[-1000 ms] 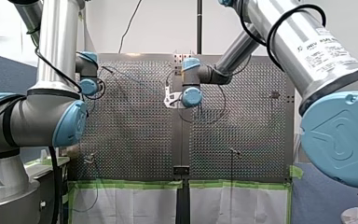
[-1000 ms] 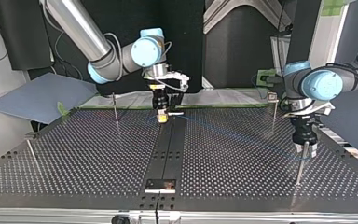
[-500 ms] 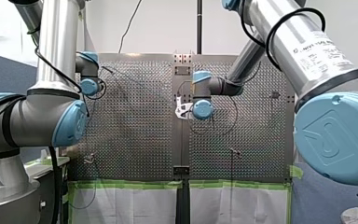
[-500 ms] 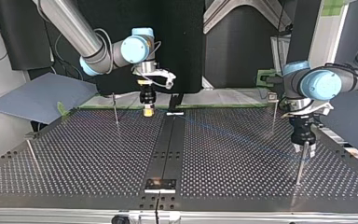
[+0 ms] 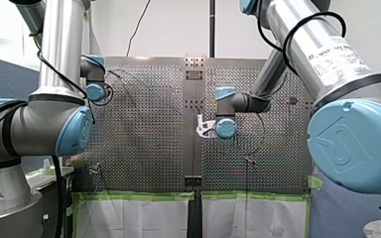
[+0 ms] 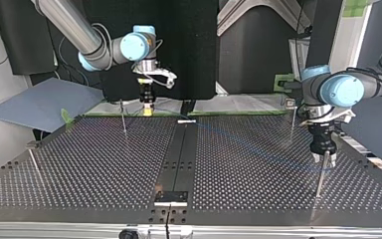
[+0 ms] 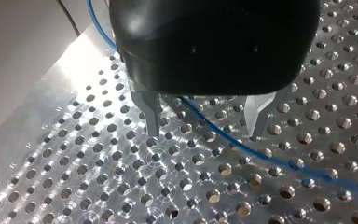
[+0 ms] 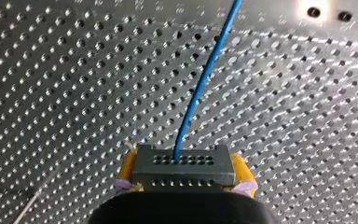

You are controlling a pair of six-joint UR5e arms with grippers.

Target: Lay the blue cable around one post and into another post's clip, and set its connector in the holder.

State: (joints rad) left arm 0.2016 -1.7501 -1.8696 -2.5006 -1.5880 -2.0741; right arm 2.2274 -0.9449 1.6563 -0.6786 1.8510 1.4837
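Under both arms, table: silver perforated metal table (image 6: pixel 104 169); a black strip (image 6: pixel 179 149) runs from 12 to 6 o'clock down its middle in the top view.
Arms: my right arm (image 6: pixel 79 25) comes in at that view's 11 o'clock, my left arm (image 6: pixel 348 89) at 3 o'clock.
Right gripper (image 6: pixel 148 110): hangs over the table's far edge at about 11 o'clock, yellow pads clamped on the connector.
Left gripper (image 7: pixel 204 122): black with metal fingers, spread wide and holding nothing, low over the table at 3 o'clock.
Post: thin upright metal post (image 6: pixel 319 179), just beside the left gripper at its 6 o'clock.
Cable: thin blue cable (image 8: pixel 200 84) leaves the connector ahead of the right gripper and passes through the gap between the left fingers.
Connector: dark grey rectangular connector (image 8: pixel 182 168), gripped on both sides.
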